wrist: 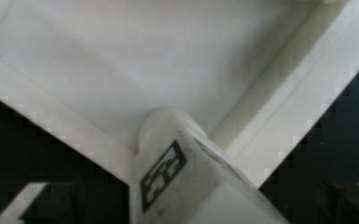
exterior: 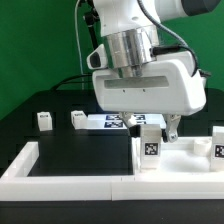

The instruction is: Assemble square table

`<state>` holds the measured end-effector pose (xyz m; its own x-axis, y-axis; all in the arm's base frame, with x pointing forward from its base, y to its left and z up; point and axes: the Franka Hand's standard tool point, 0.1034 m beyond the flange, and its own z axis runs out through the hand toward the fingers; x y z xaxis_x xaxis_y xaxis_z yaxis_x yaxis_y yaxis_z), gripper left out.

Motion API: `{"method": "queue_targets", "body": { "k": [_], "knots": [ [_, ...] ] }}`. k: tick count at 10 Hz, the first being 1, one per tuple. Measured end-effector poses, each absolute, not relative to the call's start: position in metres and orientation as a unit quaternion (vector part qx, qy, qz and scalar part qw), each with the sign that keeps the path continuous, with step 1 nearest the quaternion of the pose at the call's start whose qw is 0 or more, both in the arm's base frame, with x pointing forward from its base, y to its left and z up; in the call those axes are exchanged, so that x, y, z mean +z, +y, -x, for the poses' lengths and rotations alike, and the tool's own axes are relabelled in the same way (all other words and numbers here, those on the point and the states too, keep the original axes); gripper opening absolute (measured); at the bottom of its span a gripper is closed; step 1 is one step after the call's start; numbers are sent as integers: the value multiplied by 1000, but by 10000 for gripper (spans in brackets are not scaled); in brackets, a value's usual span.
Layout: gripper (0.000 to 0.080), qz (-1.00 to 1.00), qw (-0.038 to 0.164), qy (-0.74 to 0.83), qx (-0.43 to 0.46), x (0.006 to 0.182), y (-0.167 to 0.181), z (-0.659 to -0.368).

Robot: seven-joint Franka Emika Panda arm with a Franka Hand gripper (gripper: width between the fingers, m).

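The white square panel [exterior: 188, 158] with its raised rim lies on the exterior view's right. My gripper [exterior: 153, 128] is open around a white block leg [exterior: 150, 144] with a black-and-white tag that stands upright at the panel's near-left corner. In the wrist view this leg [wrist: 186, 172] fills the middle, its end over an inner corner of the panel [wrist: 140, 70]. A second leg [exterior: 219, 144] stands at the panel's right. Two more legs [exterior: 44, 120] [exterior: 78, 118] lie flat at the back left. My fingertips show on either side of the leg between them.
The long white L-shaped border wall [exterior: 70, 172] runs along the front and up the exterior view's left. The marker board [exterior: 108, 122] lies flat behind the gripper. A green backdrop stands behind the black table.
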<state>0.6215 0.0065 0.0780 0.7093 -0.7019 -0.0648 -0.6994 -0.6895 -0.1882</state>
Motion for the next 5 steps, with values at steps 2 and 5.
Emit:
{"method": "queue_targets", "body": {
  "k": [2,5],
  "knots": [
    [649,951,92,294,-15,78,5,-622],
    [649,994,55,82,-36,80,3,-625]
  ]
}}
